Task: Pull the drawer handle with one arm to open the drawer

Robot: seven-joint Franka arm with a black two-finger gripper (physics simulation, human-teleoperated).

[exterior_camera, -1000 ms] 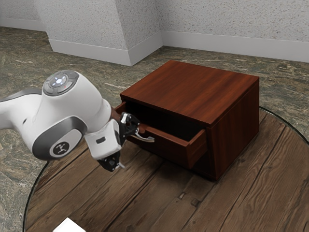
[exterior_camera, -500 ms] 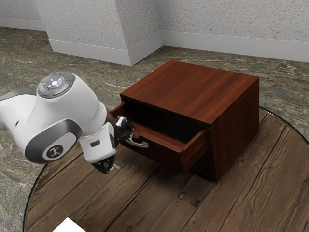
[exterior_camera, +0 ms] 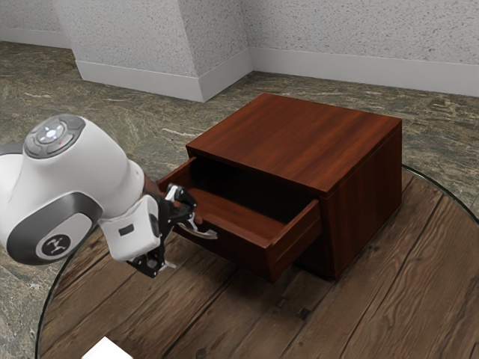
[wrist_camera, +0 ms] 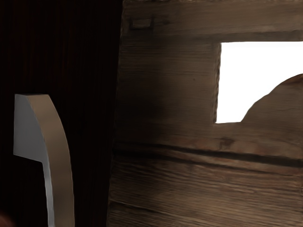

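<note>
A dark red wooden cabinet (exterior_camera: 299, 142) stands on the round plank table (exterior_camera: 359, 299). Its drawer (exterior_camera: 251, 224) is pulled partly out toward the exterior view's left, and the inside looks empty. A slim metal handle (exterior_camera: 202, 232) sticks out from the drawer front. My black gripper (exterior_camera: 183, 215) is open, with one finger hooked at the handle's end nearest the arm. In the wrist view the pale curved handle (wrist_camera: 54, 156) lies against the dark drawer front (wrist_camera: 66, 56), with table planks (wrist_camera: 189, 179) beside it.
A white flat object (exterior_camera: 105, 349) lies at the table's near edge, seen also in the wrist view as a white patch (wrist_camera: 246, 75). The table rim (exterior_camera: 45, 314) curves just below my arm. A marbled floor and white walls surround the table.
My hand has moved toward the exterior view's left and down with one finger hooked at the handle. The drawer has slid farther out of the cabinet.
</note>
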